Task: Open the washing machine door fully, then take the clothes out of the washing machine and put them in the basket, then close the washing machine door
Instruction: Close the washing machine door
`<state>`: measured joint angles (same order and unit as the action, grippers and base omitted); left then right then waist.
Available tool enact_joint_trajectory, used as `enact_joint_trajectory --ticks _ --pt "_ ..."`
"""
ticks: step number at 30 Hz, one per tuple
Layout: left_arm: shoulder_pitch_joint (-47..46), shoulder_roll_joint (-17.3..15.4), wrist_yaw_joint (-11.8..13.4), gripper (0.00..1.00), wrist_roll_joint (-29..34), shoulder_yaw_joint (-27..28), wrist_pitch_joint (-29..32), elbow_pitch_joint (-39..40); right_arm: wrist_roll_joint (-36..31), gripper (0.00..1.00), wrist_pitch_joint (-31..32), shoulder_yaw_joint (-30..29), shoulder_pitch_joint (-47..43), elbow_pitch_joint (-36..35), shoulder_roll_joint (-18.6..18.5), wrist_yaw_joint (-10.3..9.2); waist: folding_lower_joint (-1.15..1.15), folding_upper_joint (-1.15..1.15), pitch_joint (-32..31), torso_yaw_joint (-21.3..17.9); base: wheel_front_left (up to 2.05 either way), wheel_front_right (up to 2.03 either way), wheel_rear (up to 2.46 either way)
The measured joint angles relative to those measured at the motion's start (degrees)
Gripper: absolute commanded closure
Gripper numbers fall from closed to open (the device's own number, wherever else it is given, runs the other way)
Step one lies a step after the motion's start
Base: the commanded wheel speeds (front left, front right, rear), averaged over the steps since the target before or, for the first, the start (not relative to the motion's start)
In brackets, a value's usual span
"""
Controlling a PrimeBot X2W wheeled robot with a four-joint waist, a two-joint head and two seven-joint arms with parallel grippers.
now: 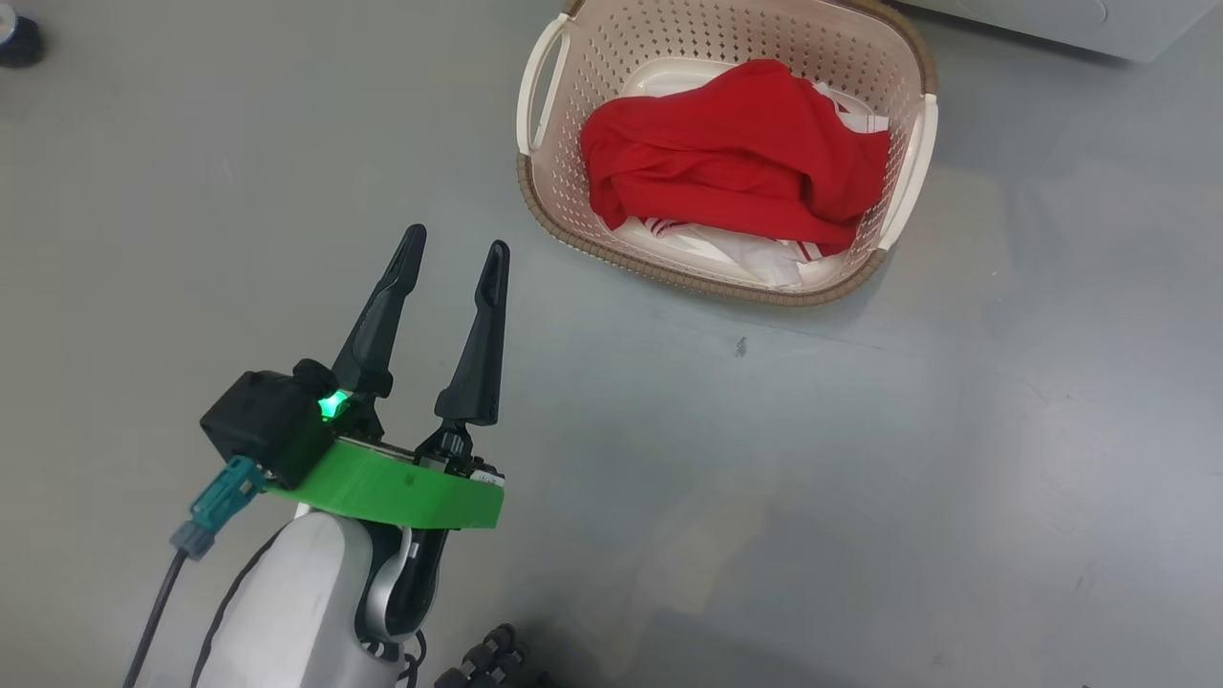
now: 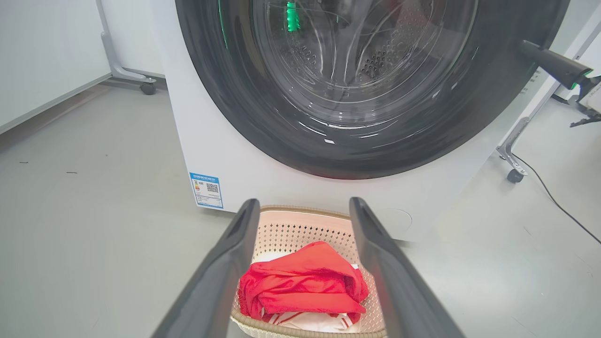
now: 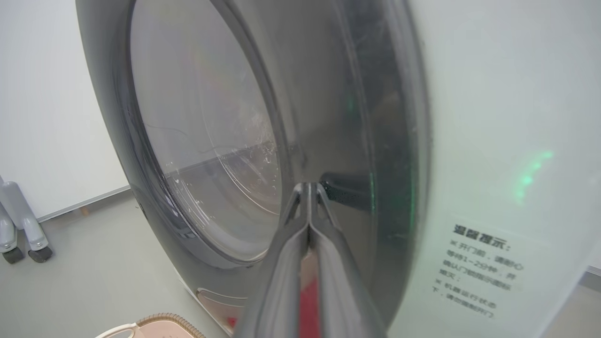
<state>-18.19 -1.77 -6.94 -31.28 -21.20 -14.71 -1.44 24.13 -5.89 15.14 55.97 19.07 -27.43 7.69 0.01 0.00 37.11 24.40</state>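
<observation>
The clothes lie heaped in the basket (plain red on top, striped white beneath), which stands on the floor just before the washing machine. The washing machine door lies against its front. The left gripper hovers near the basket, fingers spread. The right gripper, pressed together, has its tips at the door's black rim.

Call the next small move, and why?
Probably a short, firm inward push with the right end effector, to make sure of the latch. Its shut tips sit on the black rim of the door, which looks flush with the washer, though the latch is hidden. The clothes lie in the basket, and the open left end effector hangs over the floor.
</observation>
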Motion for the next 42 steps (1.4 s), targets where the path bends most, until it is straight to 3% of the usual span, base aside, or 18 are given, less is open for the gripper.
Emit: enact_joint_trajectory --ticks 17,24,42 --pt "-0.96 0.14 -0.01 0.00 -1.92 0.14 0.00 -2.00 -0.73 1.00 -4.58 1.19 1.07 6.98 0.91 0.40 0.00 0.00 -1.43 0.62 0.00 0.00 0.00" --pt "-0.95 0.19 -0.01 0.00 -0.88 1.90 0.00 -4.05 -0.76 1.00 -7.10 2.07 -4.91 10.54 1.44 -0.21 0.00 0.00 -5.23 0.19 0.00 0.00 0.00" --pt "3.68 0.16 -0.02 0.00 4.33 5.64 0.00 -7.92 2.59 1.00 -8.15 1.94 -23.80 10.87 9.44 -0.35 -0.01 0.00 -18.58 -5.03 0.00 0.00 0.00"
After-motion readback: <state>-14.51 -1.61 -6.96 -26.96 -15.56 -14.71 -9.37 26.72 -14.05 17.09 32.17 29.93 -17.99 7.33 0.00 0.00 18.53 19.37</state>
